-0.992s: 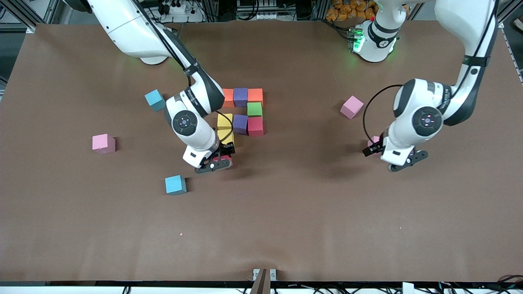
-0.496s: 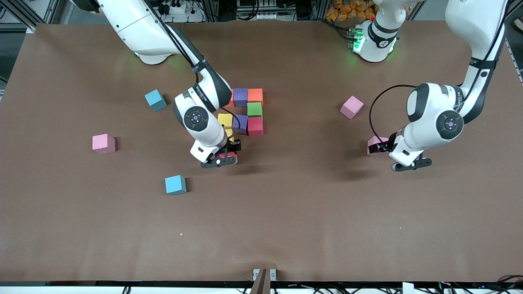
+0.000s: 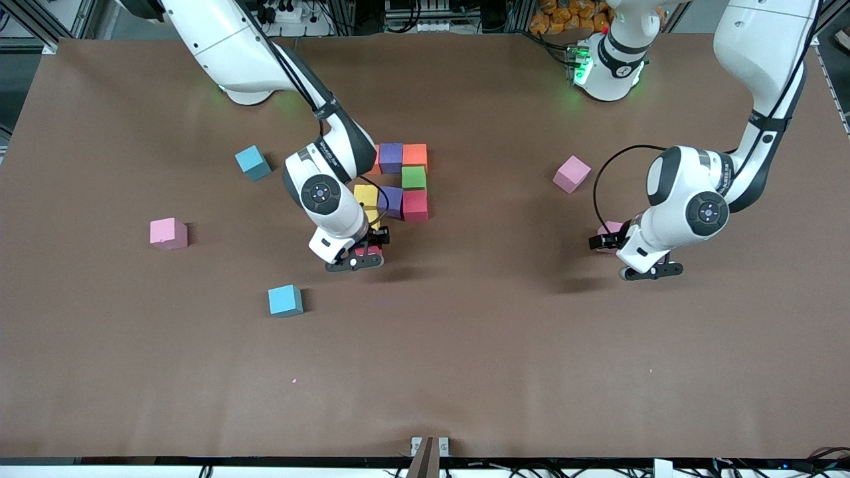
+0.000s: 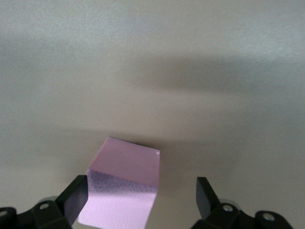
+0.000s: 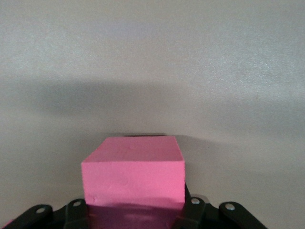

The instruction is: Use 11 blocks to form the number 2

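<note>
Because the right gripper (image 3: 362,255) is clamped on a red block (image 5: 133,172) low over the table, the step in hand looks like setting it into the unfinished figure. To do it well, the block should go down flat, flush under the yellow blocks (image 3: 366,196), before the fingers part, without nudging its neighbours. From that gripper, the figure lies just toward the robots' bases: an orange (image 3: 415,154) and purple (image 3: 391,157) top row, then green (image 3: 414,176), then a red (image 3: 415,204), purple and yellow row. Two blue blocks (image 3: 285,300) and a pink block (image 3: 168,233) sit loose toward the right arm's end.

The left gripper (image 4: 140,200) hangs with its jaws wide apart astride a second pink block (image 4: 125,188), which stands nearer one finger than the other; centring before closing would help. A third pink block (image 3: 572,174) lies near it, toward the bases.
</note>
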Robot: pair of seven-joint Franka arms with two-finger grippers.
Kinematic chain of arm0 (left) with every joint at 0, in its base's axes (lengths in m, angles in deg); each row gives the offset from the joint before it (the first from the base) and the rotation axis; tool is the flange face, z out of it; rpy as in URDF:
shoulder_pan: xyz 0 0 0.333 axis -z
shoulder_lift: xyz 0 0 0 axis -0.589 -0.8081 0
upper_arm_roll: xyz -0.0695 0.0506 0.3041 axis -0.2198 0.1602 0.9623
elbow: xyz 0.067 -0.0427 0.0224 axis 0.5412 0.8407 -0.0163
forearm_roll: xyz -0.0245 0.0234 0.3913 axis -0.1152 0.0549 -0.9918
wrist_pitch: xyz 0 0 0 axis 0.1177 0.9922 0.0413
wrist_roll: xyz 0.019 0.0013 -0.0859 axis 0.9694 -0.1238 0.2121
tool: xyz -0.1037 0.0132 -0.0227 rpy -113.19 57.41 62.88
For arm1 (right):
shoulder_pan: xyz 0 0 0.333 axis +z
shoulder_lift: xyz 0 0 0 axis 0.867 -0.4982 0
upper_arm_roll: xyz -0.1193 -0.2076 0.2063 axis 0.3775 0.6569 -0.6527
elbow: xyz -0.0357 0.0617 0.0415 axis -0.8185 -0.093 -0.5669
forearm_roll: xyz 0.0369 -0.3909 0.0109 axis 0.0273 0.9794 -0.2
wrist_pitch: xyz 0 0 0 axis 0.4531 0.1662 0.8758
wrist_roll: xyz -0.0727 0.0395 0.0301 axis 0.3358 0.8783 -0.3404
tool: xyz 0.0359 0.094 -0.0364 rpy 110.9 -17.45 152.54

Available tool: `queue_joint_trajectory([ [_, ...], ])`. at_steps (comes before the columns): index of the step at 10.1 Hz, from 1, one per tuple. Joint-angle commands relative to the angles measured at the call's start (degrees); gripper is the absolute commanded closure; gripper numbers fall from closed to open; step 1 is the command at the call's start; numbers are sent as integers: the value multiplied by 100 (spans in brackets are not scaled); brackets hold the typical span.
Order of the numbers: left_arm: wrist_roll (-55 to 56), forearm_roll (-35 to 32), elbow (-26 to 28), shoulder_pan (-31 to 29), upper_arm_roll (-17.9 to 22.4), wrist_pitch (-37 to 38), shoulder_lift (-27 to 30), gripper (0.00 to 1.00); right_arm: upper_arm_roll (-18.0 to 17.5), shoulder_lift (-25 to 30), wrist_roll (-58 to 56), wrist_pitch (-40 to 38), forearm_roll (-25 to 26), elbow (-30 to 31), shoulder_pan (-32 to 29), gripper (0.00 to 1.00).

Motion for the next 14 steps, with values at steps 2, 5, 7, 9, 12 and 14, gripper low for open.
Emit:
queue_joint_trajectory([
  [2,-213,-159,136,-106,-34,-89,47,0,46,-16,206,59,29,56,69,65],
  [5,-486,-168,215,-194,-25,-89,-40,0,46,-95,206,112,29,48,87,63],
  [7,-487,-185,206,-159,-34,-98,-128,0,55,-86,206,86,20,48,87,25],
  [9,-487,-290,206,-150,-34,-98,-198,40,143,-77,258,25,20,13,87,0],
  [12,-207,-265,154,-194,-34,-37,-112,80,247,202,197,-665,-85,-363,8,0],
  [14,555,-203,-73,-116,-52,86,-50,80,318,292,188,-1589,-112,-925,34,0],
])
